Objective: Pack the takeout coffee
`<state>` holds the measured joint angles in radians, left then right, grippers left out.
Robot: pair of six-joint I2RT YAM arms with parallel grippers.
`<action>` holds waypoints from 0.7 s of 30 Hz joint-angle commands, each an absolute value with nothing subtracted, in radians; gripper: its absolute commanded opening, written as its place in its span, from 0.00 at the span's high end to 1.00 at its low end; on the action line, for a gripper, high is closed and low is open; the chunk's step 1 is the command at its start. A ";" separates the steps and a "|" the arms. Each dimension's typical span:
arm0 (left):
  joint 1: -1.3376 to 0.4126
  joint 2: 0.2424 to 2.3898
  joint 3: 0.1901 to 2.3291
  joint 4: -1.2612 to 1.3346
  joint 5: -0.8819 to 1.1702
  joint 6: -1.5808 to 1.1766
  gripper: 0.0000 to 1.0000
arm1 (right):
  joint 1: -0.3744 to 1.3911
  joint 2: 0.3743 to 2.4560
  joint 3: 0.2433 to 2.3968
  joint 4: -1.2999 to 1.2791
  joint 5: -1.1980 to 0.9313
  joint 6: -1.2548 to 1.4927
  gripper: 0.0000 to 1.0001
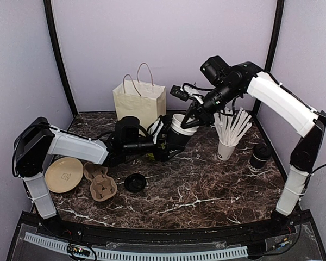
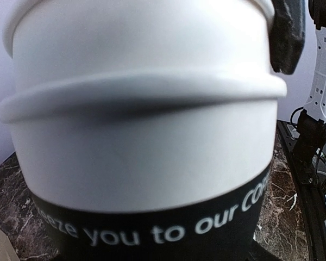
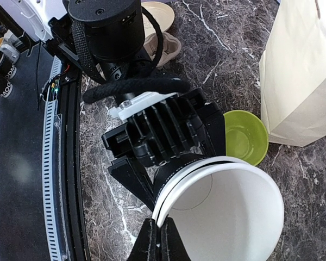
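Note:
Two nested takeout coffee cups [image 1: 179, 133] hang tilted above the middle of the table, a white-lined inner cup [image 3: 228, 212] inside a black printed outer cup [image 2: 146, 239]. My right gripper [image 1: 189, 120] [image 3: 162, 239] is shut on the rim from above. My left gripper [image 1: 167, 142] [image 3: 182, 163] reaches in from the left, its fingers [image 3: 133, 176] flanking the black body closely. Whether they press on it I cannot tell. The cup fills the left wrist view and hides those fingers. A lidded black coffee cup [image 1: 259, 157] stands at the right.
A cream paper bag [image 1: 139, 100] [image 3: 301, 76] stands at the back, with a lime-green bowl [image 3: 245, 136] beside it. A white cup of straws [image 1: 226, 147] is right of centre. A black lid [image 1: 135, 182], a pulp cup carrier [image 1: 100, 182] and a tan plate [image 1: 63, 174] lie at the left.

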<state>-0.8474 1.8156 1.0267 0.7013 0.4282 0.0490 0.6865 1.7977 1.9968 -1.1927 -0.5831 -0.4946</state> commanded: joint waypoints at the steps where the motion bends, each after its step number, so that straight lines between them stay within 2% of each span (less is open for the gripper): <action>1: -0.851 1.799 0.964 0.645 0.463 0.093 0.38 | 0.641 1.771 2.108 -1.165 -0.589 -0.520 1.00; 21: -0.853 1.815 0.939 0.595 0.482 0.114 0.36 | 0.568 1.703 2.239 -1.273 -0.643 -0.665 1.00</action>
<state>-0.8577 1.7805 1.0096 0.7990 0.4133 0.0490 0.6449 1.8030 2.1300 -1.3315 -0.6624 -0.6170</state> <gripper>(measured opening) 0.698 0.006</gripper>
